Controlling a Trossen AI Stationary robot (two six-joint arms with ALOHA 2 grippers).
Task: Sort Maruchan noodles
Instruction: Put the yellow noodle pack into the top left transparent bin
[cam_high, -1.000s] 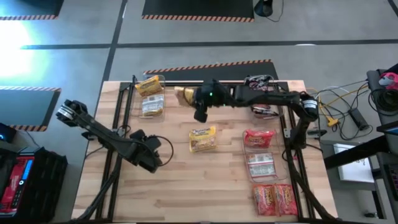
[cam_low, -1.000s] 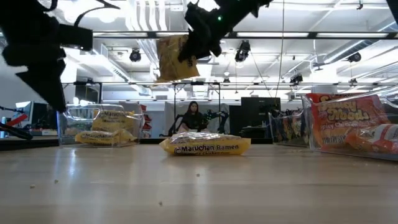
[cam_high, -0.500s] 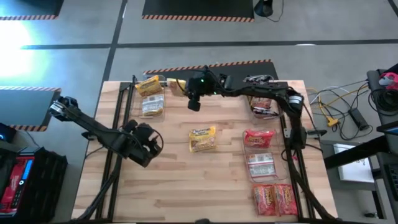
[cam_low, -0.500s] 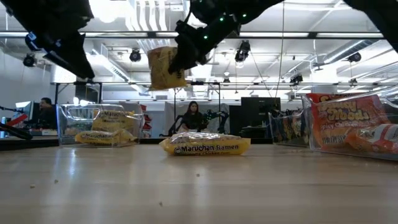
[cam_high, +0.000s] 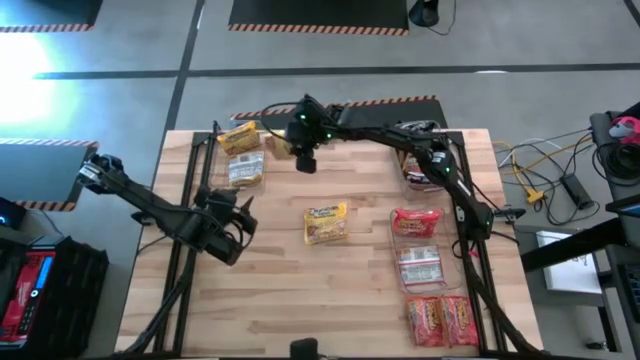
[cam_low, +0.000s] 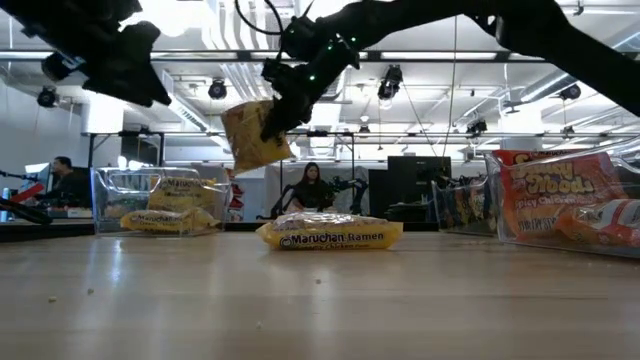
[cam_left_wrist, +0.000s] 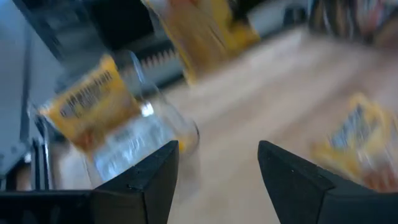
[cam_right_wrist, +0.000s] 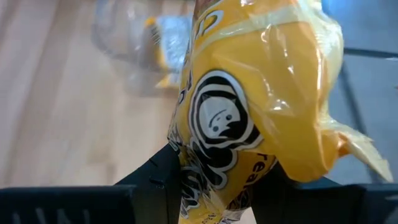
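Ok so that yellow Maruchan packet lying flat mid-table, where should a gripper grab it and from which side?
Probably from straight above. The yellow packet lies flat and alone on the wooden table, slightly puffed in the low view. Pinching across its narrower width near the middle looks safest; its crimped ends are thin. The left gripper is open and nearest.

My left wrist view is motion-blurred: lettering on the yellow packet (cam_left_wrist: 87, 109) in the clear bin (cam_left_wrist: 146, 140) is unreadable. The held packet (cam_right_wrist: 249, 118) covers the middle of the right wrist view, hiding part of the table beyond. From above, the right gripper (cam_high: 297, 148) covers part of that packet. The red packets (cam_high: 442, 322) at the near right are too small to read.
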